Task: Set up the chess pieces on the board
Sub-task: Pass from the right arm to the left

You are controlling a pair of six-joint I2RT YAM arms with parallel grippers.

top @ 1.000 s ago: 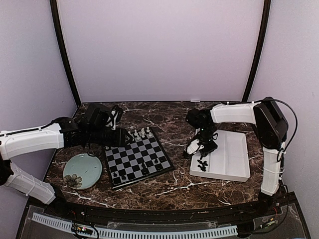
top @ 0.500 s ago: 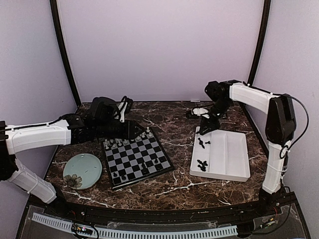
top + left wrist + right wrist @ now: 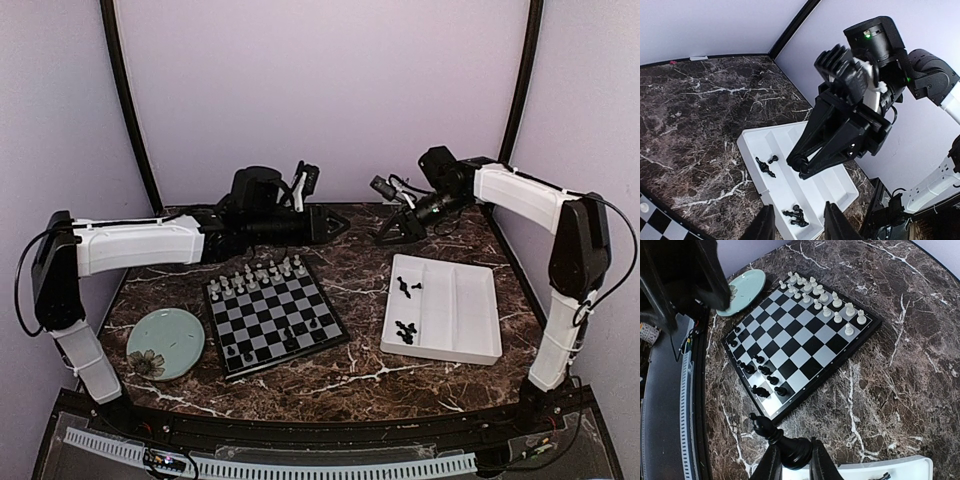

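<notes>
R hand (image 3: 388,236) hovers over the far surface, approx 1 o'clock off the board (image 3: 268,312) in top view. So the board lies at 7–8 o'clock from it, well apart. Fingers are pressed onto a black piece (image 3: 782,439), wide end nipped, head poking out past the tips. Long axis looks tilted, not upright.

L hand (image 3: 337,224) is spread w/ nothing in it, beyond the board's far edge at approx 1 o'clock. It's nearer the board than R.

White men (image 3: 262,272) line the far edge; a few black men (image 3: 290,340) stand on the near rows. More black lie in the tray (image 3: 470,300).

Judgement: R must pass the piece to L, which must then carry it across the white line to the 6 o'clock rows and set it base-down.
</notes>
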